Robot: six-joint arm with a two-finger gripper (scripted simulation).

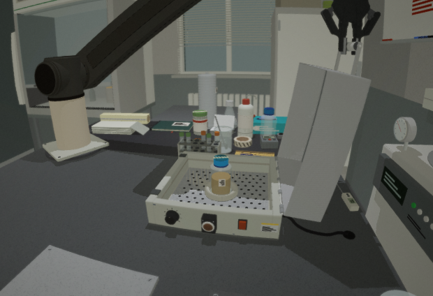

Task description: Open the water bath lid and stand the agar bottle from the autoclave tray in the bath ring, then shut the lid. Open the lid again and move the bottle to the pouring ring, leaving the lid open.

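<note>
The lid handle [352, 46], a pale bar on thin stems, stands above the top edge of the water bath lid [321, 141], which is swung up to the right of the bath and leans away from it. The water bath [220, 195] is a cream box with a perforated floor, a knob and a red switch on its front. Inside it the agar bottle [220, 178], amber with a blue cap, stands upright in the bath ring [221, 193]. My gripper [350, 45] hangs from above at the lid's top edge and is closed on the lid handle.
Behind the bath a test-tube rack [199, 143], jars, a beaker and bottles [245, 117] crowd the back bench. A machine with a pressure gauge [404, 130] stands at the right. A power cable [321, 231] trails right of the bath. A grey plate [72, 274] lies near left.
</note>
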